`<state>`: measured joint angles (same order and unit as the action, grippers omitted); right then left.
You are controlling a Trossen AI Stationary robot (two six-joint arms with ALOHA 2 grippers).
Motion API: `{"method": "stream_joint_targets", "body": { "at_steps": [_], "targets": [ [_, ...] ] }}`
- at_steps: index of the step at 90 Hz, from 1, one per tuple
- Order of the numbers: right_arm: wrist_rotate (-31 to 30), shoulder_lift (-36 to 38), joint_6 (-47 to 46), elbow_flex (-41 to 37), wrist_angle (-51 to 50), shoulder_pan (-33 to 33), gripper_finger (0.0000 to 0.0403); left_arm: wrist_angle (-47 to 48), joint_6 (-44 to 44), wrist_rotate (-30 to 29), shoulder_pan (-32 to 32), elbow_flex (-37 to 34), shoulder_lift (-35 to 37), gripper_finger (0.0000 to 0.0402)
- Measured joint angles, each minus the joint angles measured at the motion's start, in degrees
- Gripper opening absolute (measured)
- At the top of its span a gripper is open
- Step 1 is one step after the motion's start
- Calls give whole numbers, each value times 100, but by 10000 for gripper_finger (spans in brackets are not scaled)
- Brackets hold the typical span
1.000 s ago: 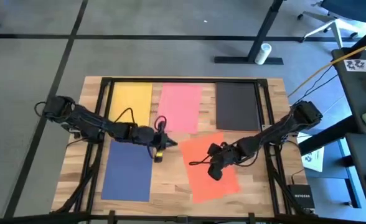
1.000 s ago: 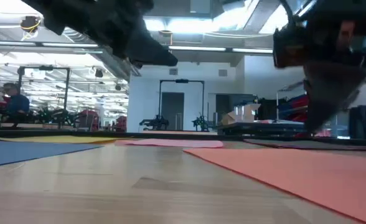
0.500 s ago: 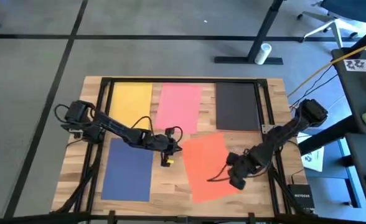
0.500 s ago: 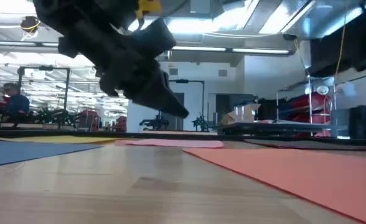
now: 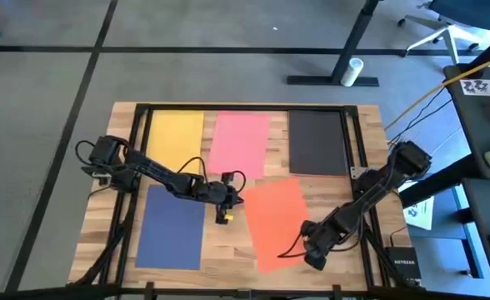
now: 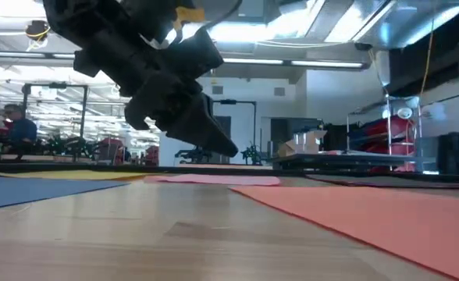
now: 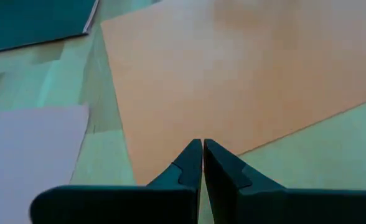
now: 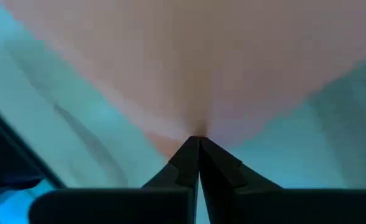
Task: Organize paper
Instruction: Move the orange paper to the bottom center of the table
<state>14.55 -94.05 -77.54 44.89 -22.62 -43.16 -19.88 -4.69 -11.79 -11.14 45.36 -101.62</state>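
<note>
a: wooden tabletop [image 5: 228,242], contents?
b: yellow sheet [image 5: 176,133], pink sheet [image 5: 240,142], black sheet [image 5: 317,142] in a row along the far edge; navy sheet [image 5: 172,227] near left; orange sheet [image 5: 277,221] near centre-right, skewed.
a: grippers?
b: left gripper [image 5: 227,202], jaws closed, empty, at the orange sheet's left edge. right gripper [image 5: 315,248], jaws closed, empty, at its near right corner.

Both arms reach inward low, left claw [image 5: 231,200] and right claw [image 5: 309,257] each with fingers pressed together.
</note>
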Motion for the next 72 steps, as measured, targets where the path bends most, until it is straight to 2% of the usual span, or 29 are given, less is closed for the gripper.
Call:
{"method": "stream_joint_targets", "body": {
  "at_steps": [14,45,72],
  "targets": [
    [-11,-155,133,11,437,2,0,-11,-2,0,2,0,2,0],
    [-712,-177,682,-4,880,445,0,-55,-301,6,-136,365,2,0],
    [-1255,30,1207,54,1043,616,0,144,-648,552,-531,437,-41,0]
  ]
}}
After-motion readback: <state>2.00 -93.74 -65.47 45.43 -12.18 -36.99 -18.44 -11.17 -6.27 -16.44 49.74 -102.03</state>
